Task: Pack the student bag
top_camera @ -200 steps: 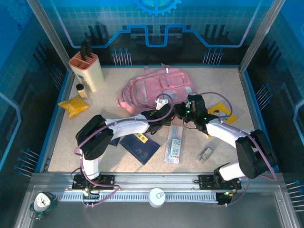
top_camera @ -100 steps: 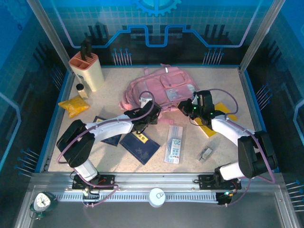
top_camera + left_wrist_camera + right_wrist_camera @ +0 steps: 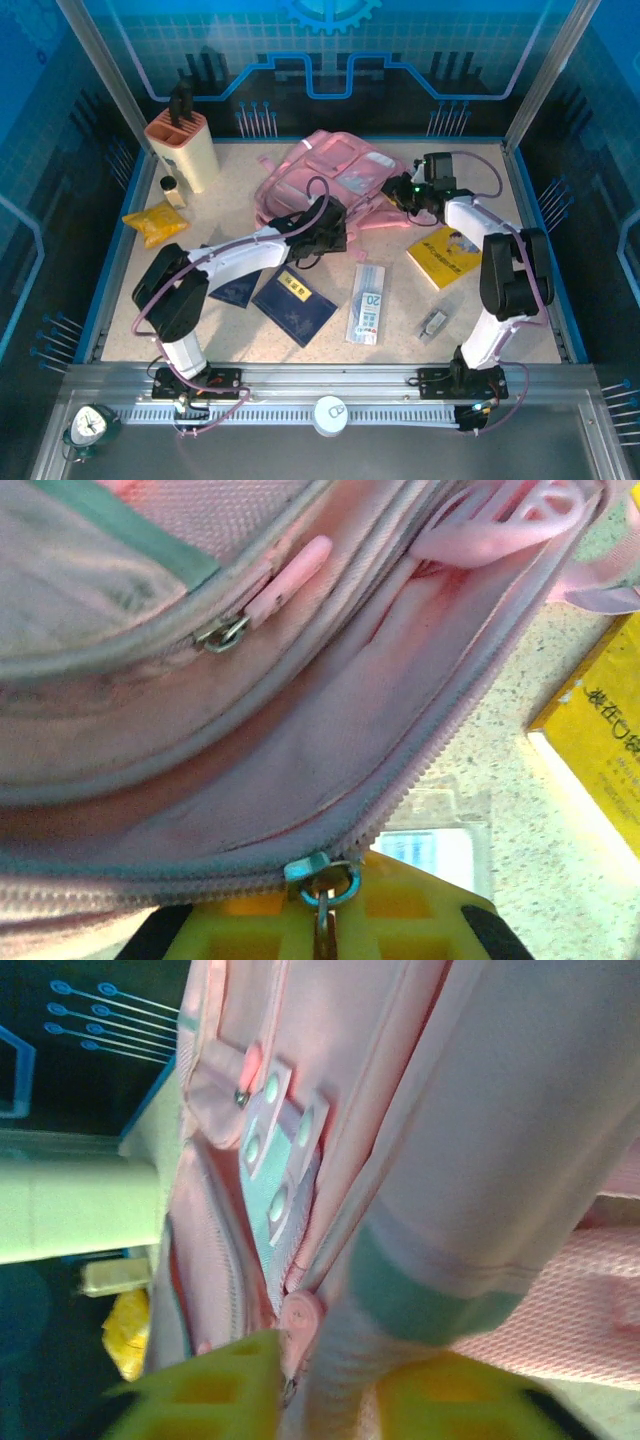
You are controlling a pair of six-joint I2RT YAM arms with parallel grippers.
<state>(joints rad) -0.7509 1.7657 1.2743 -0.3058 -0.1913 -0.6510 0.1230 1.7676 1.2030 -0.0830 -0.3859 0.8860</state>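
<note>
Top view: bright, even overhead light fell on the pale surface [image 3: 450, 345], casting short, soft shadows; the blue walls [image 3: 40, 200] were dim. Wrist views: the student bag [image 3: 250, 730] was close, softly blurred and pink-tinted, with the bottom edges out of focus.

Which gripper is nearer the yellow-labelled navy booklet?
Left: left gripper at the near edge of the student bag, just beyond the navy booklet; right gripper farther off, at the bag's right side.

Left pincer [image 3: 335, 226] at student bag [image 3: 335, 172] near edge; right pincer [image 3: 397, 190] at right side.
</note>
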